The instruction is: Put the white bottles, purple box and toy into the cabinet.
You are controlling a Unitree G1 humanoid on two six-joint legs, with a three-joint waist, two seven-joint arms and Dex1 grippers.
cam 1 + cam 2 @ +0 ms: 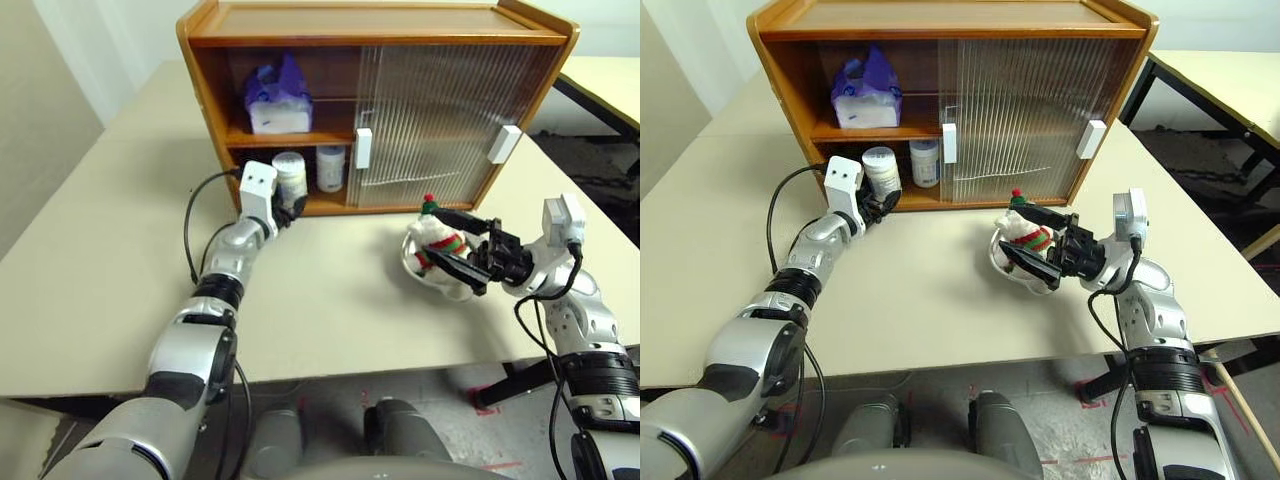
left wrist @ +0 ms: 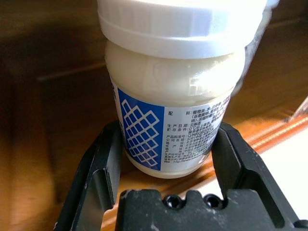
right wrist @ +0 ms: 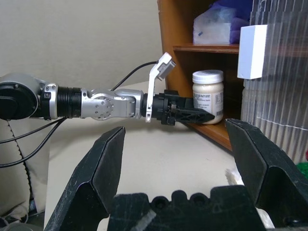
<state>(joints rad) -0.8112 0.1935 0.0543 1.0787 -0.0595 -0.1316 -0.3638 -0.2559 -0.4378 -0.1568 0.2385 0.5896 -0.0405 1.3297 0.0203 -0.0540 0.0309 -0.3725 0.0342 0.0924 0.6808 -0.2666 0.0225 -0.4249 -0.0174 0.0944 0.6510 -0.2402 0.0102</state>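
Left gripper (image 1: 291, 208) pinching white bottle (image 1: 290, 178) at cabinet (image 1: 380, 25) lower shelf lip, beside second bottle (image 1: 330, 167). Rigid, smooth, likely light; held low on body. Purple box (image 1: 278, 100) on upper shelf. Right gripper (image 1: 462, 246) spread beside soft toy (image 1: 436, 240), well outside cabinet. Opening narrow beside sliding door (image 1: 440, 120).

white bottle (image 2: 179, 96) upright on wooden shelf (image 2: 53, 125) | left tool (image 2: 166, 168) fingers flank its base

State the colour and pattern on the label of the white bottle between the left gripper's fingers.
White bottle: blue panel with white lattice beside dark printed text, clearest in the left wrist view.
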